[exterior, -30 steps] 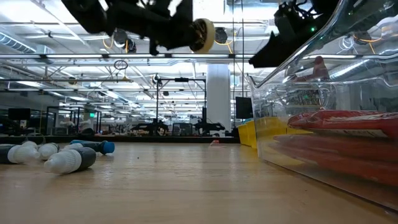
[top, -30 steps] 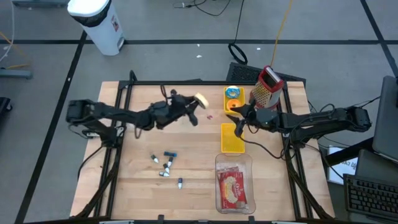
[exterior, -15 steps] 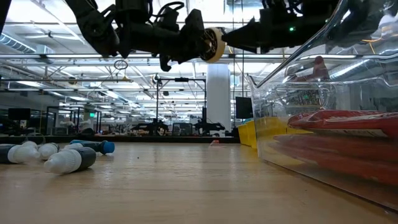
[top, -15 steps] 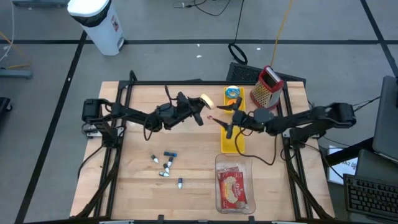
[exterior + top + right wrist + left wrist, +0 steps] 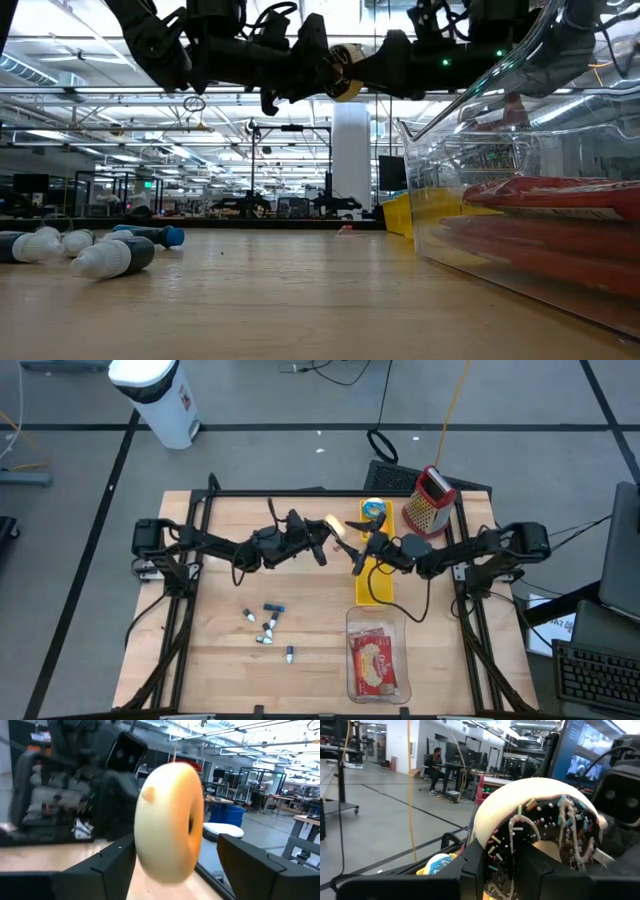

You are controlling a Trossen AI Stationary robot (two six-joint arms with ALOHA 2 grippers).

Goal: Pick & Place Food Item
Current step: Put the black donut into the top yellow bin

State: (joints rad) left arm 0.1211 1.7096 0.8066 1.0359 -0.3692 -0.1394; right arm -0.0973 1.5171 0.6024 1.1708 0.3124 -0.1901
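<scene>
Here we have the doughnut (image 5: 334, 526) in the air above the table's far middle, pinched by the left gripper (image 5: 322, 538), while the right gripper (image 5: 352, 540) stands with fingers spread on either side of it, not yet closed. We judge the pickup done; the handover and placing, perhaps on the yellow tray (image 5: 374, 590), remain.

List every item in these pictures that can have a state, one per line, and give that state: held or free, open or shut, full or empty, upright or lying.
Doughnut: held in mid-air above the table.
Left gripper: jaws shut on the doughnut.
Right gripper: jaws open on either side of the doughnut, not gripping.
Clear container: lidless, holding a red food packet.
Grater: standing upright.
Markers: lying loose on the table.
</scene>
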